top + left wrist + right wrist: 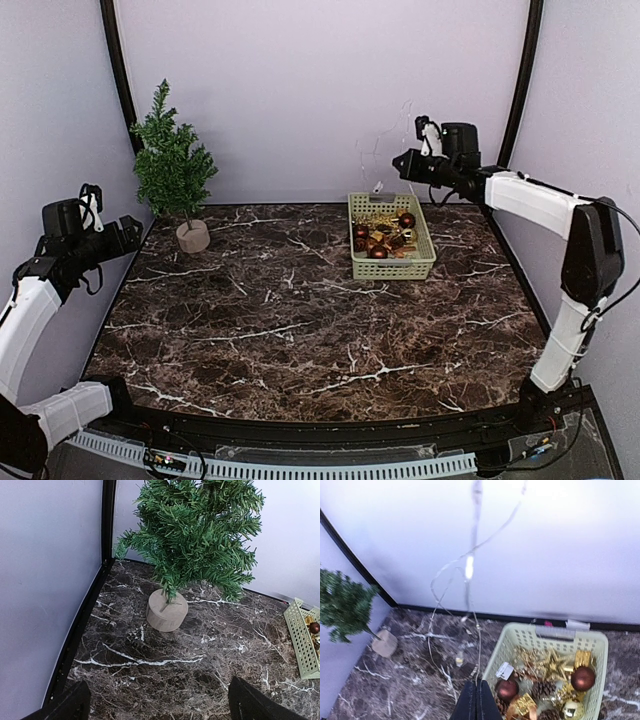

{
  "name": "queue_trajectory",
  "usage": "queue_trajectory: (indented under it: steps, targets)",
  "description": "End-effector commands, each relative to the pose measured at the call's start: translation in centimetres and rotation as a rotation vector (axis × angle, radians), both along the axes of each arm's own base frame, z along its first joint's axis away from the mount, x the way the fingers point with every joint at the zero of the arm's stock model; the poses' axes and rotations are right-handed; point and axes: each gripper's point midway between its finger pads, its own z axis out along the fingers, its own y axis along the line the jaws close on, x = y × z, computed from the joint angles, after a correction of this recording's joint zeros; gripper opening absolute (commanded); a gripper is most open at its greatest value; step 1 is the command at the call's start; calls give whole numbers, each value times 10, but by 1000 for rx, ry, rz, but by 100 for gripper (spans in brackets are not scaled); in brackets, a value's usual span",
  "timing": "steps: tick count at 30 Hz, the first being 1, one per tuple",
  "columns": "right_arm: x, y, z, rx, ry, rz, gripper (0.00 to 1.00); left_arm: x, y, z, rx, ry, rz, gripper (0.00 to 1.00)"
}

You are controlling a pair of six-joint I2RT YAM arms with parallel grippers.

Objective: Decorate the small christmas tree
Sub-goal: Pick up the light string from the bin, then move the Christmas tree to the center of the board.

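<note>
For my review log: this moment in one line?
right gripper: shut on light string above basket | left gripper: open, near tree | tree: bare

Left gripper (132, 232) raised, jaws wide. Right gripper (477, 692) high, arm extended, pinching thin wire (469, 568).

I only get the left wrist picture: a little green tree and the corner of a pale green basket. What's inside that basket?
Observer: The basket holds dark red baubles, a gold star, pine cones and small gold gift boxes.
Operator: Is the other arm doing anything?
Observer: The right claw is shut on a thin wire of tiny lights, held up in the air by the basket.
Operator: My picture cuts off the treetop. Anything hung there?
Observer: No. The top camera shows the whole small christmas tree, tip included, with no decoration that I can see.
</note>
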Motion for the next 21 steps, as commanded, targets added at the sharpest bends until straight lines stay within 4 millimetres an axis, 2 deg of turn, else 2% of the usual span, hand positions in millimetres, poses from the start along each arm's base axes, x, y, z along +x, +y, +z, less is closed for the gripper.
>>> queue_trajectory:
  steps: [1,7,12,15,18,21]
  targets:
    - [-21,0,78,99,-182,49,0,2,-3,6,-18,-34,-19,99]
    - [-49,-6,135,118,-270,82,0,17,-11,20,-144,-95,-32,99]
    - [-86,-16,175,125,-349,104,0,43,-6,16,-246,-105,-7,99]
    - [-105,-24,188,106,-387,110,0,64,-7,14,-287,-105,-32,99]
    - [-118,-32,190,83,-388,94,0,77,-7,15,-311,-114,-50,98]
    - [-130,-38,192,80,-391,86,0,94,-2,14,-302,-126,-48,83]
